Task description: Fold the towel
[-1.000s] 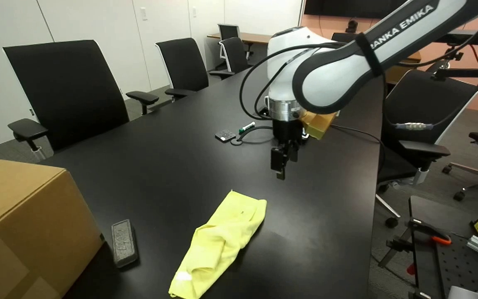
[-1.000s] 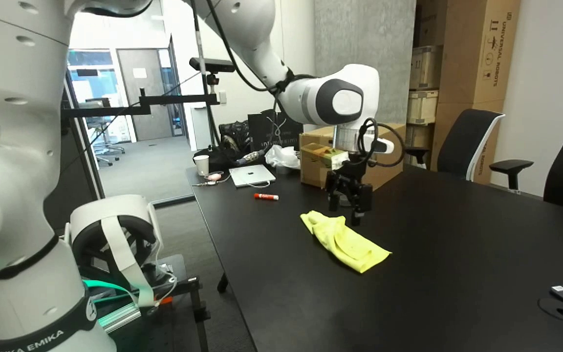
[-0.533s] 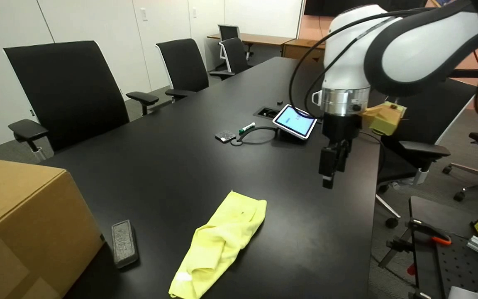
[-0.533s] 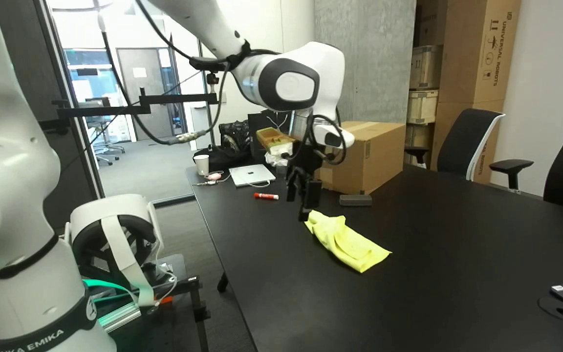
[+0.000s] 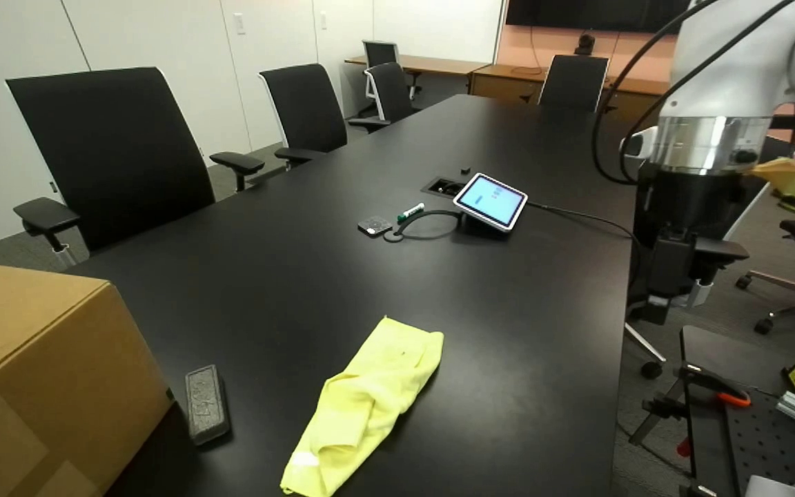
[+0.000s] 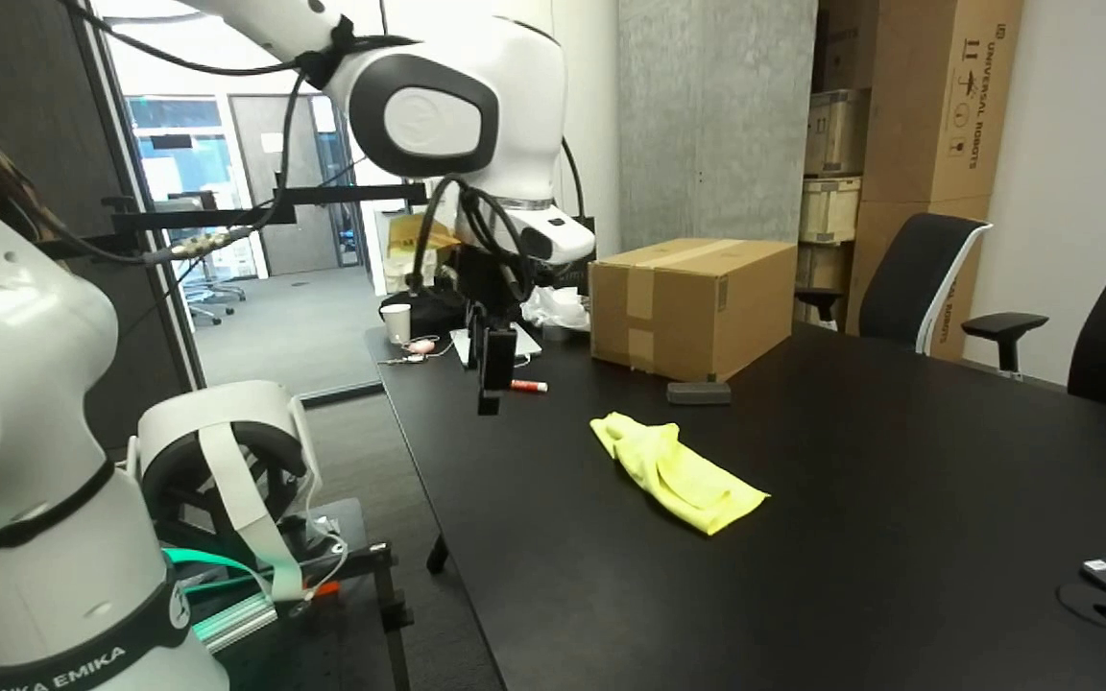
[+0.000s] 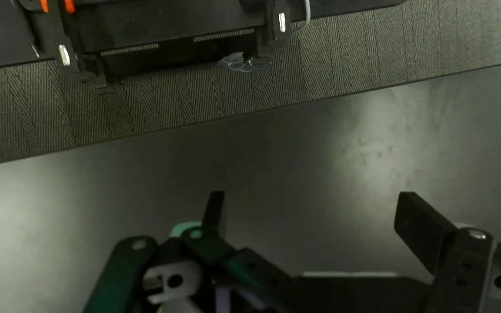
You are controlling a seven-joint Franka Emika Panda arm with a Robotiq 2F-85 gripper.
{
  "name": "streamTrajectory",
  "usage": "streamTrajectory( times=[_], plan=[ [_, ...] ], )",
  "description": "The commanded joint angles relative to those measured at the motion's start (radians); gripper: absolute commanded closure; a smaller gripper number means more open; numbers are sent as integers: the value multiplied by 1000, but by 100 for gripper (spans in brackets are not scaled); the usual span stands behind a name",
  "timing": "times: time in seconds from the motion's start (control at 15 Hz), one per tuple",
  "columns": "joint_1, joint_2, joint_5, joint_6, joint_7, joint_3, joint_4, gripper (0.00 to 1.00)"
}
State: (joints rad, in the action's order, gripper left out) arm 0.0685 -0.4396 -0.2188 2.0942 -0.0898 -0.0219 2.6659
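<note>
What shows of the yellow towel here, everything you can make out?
The towel is bright yellow, soft-looking cloth, lying in a long, narrow strip on the dark table. One end lies flatter; the rest is creased and loosely bunched, with a pale patch that could be tag or glare. Only the table touches it.

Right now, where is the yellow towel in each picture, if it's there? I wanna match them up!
In an exterior view: the yellow towel is at the bottom, near the middle.
In an exterior view: the yellow towel is right of centre, a bit below the middle.
Wrist view: not in it.
Shared landmark: the black table, seen in all three views.
</note>
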Motion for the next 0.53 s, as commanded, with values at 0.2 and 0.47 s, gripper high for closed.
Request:
streamTrajectory(
  times=[0.2,0.47],
  plan=[
    [-8,-153,-4,-77,-9,-7,51,0],
    [-8,-116,-3,-71,-9,-7,51,0]
  ],
)
